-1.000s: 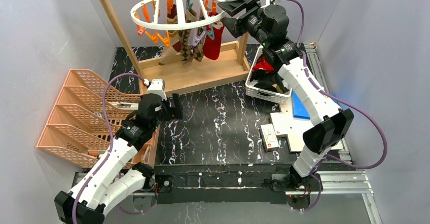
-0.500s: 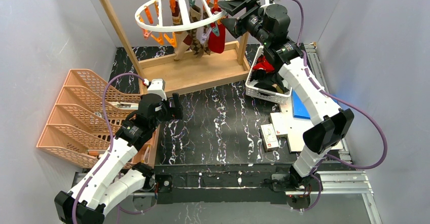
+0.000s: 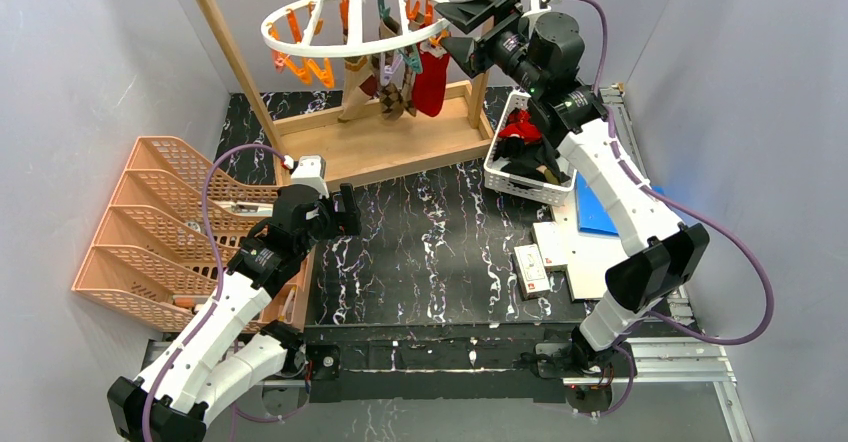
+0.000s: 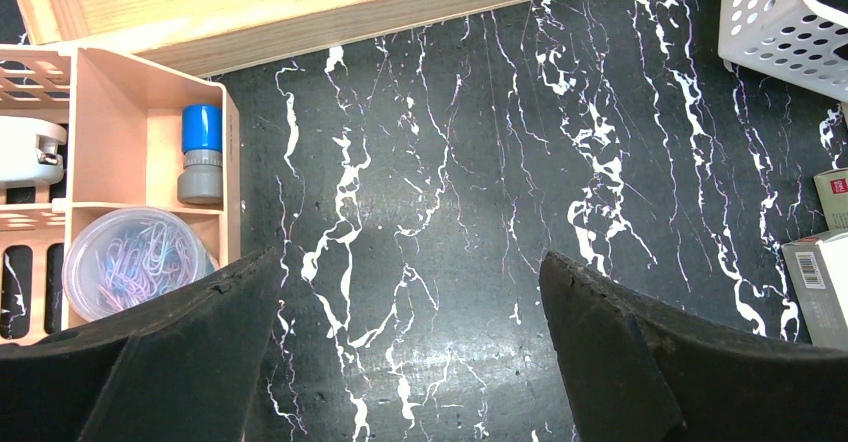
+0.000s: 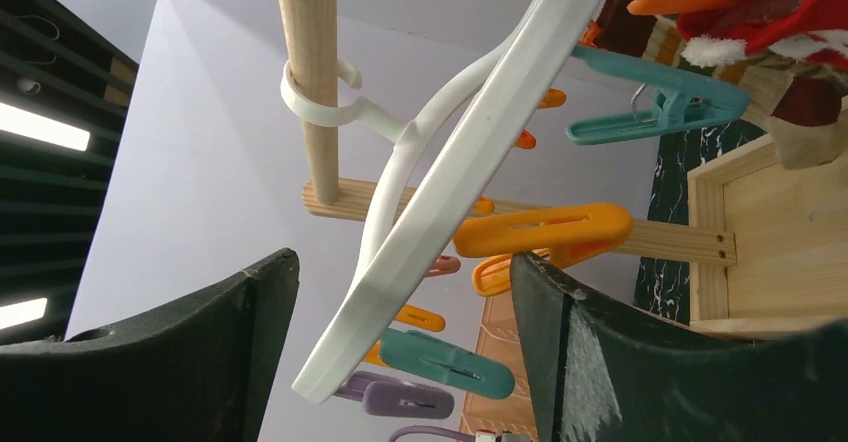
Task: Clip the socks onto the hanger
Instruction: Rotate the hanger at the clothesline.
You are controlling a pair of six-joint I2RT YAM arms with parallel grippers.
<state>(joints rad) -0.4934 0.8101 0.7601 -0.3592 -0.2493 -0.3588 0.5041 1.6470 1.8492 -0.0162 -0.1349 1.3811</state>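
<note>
Right wrist view puts the white rim of the hanger [image 5: 480,132] squarely in the gap of the right gripper [image 5: 400,262]; its fingers stand wide apart and hold nothing, one on each side of the rim without touching it; the rim's long line runs slantwise through the gap, from farther out and low to close in and high, so it crosses the line between the fingers instead of lying along it; an orange clip [image 5: 545,230] hangs just beyond the fingertips, toward the far-side finger; from the top external view the right gripper [image 3: 445,25] is raised high and reaches out level to the near-right edge of the hanger [image 3: 272,37], which hangs from the wooden frame [image 3: 400,147]; clipped socks [image 3: 392,87] dangle past the fingertips and below them, a red sock [image 3: 432,77] nearest; more lie in the white basket [image 3: 510,184] directly under this arm's wrist; the left gripper [image 3: 345,210] hovers low over the table with elbow folded, well apart from the hanger, its fingers wide and holding nothing in the left wrist view [image 4: 408,260]; the right arm is by far the nearer, and I judge the coming move hinges on whether it pinches the rim or drops to the basket.
</note>
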